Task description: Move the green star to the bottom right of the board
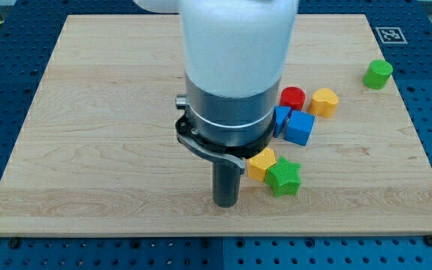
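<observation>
The green star (283, 178) lies on the wooden board (96, 135), right of centre and near the view's bottom. A yellow block (261, 163) touches its upper left side. My tip (226, 203) is the lower end of the dark rod, just left of the yellow block and the green star, a short gap away from the star. The arm's large white and dark body hides the board's centre above the tip.
A blue cube (301, 128) and a second blue block (281, 120) partly hidden by the arm sit above the star. A red cylinder (292, 97) and a yellow heart-like block (323, 101) lie above those. A green cylinder (378, 73) stands near the right edge.
</observation>
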Robot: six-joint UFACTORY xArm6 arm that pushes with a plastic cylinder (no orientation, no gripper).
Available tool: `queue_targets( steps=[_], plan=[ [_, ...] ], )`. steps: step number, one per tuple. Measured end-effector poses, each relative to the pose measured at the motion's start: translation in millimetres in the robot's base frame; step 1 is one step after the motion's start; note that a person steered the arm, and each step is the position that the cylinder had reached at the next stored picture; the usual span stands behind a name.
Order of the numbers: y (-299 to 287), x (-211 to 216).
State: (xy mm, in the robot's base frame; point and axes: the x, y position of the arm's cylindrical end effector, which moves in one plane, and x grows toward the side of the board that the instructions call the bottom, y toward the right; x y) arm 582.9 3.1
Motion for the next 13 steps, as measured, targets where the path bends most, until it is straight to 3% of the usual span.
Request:
queue_targets(
  steps=[3,4,7,13],
  plan=[
    [7,-91],
    [9,-87],
    [10,3],
    [153,-23]
  ],
)
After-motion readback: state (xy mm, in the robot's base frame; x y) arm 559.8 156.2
